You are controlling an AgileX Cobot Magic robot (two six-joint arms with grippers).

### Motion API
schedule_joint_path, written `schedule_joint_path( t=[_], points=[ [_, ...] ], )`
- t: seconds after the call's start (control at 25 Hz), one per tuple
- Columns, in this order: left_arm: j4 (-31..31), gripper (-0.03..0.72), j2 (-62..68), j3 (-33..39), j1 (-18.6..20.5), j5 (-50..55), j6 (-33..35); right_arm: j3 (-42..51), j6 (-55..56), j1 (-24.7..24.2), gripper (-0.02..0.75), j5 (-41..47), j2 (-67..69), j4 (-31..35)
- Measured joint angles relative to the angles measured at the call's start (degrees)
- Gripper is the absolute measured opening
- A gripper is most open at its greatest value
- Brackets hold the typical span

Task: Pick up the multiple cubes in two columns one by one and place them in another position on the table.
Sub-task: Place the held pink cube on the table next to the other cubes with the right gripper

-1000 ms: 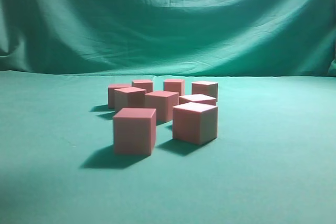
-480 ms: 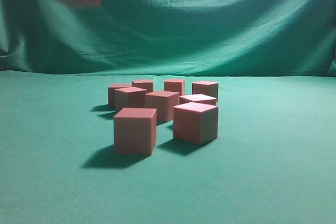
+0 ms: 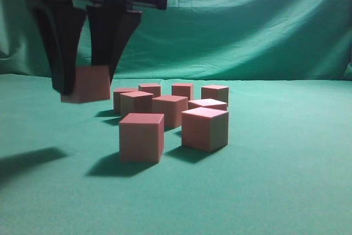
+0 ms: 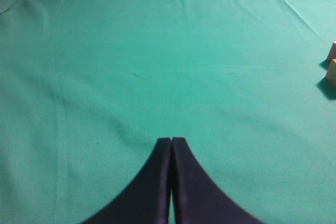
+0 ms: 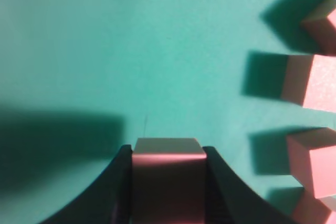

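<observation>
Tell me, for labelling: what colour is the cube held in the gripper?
Reddish-pink cube, clearest in the right wrist view.

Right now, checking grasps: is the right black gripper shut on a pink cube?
Shut: right black gripper clamps a pink cube between both fingers.

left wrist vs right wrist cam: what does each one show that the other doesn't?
Left wrist only: the left tool, shut on nothing, over bare cloth, with just the edges of two cubes at the right border.

Right wrist only: the right tool clamped on a held cube, its shadow on the cloth at left, and four cubes of the group along the right edge.

Both: the teal table and part of the cube group at the right side of the picture.
</observation>
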Motion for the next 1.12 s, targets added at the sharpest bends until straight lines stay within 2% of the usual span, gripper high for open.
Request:
schedule_joint_path(
  t=[0.6,1.12],
  points=[
    [0.0,0.0,0.0,0.0,0.0,0.0,0.0,0.0,7.59,0.14,0.251,-0.52,3.74,-0.65],
    [0.0,0.0,0.0,0.0,0.0,0.0,0.0,0.0,8.25,0.14,0.251,-0.36,4.3,-0.37]
  ],
)
